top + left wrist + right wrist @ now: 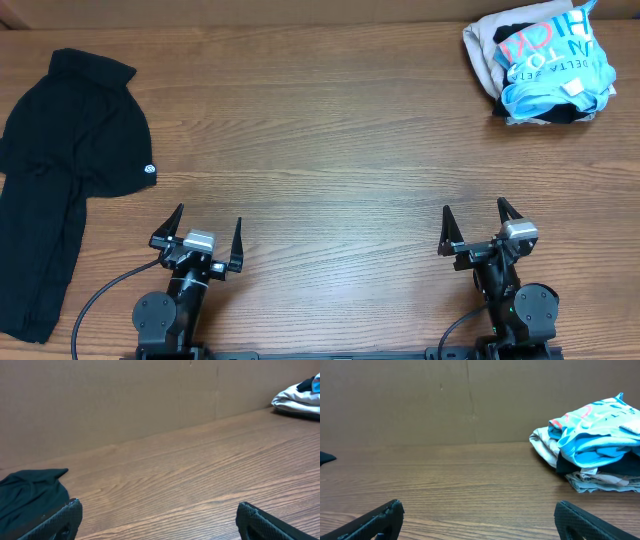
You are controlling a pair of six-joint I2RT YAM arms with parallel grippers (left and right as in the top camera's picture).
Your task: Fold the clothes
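The light blue T-shirt (548,55) with white and red-orange print lies crumpled on top of a pile of other clothes at the table's far right corner. It also shows in the right wrist view (592,427), ahead and to the right of the fingers. My left gripper (208,231) is open and empty near the front edge, left of centre. My right gripper (478,227) is open and empty near the front edge, right of centre, well short of the pile. Both wrist views show only bare wood between the fingers (157,520) (477,520).
A large black garment (60,170) with a small round white logo lies spread along the left side of the table; its edge shows in the left wrist view (30,495). A brown cardboard wall (470,400) stands behind the table. Beige and black clothes (485,50) lie under the T-shirt.
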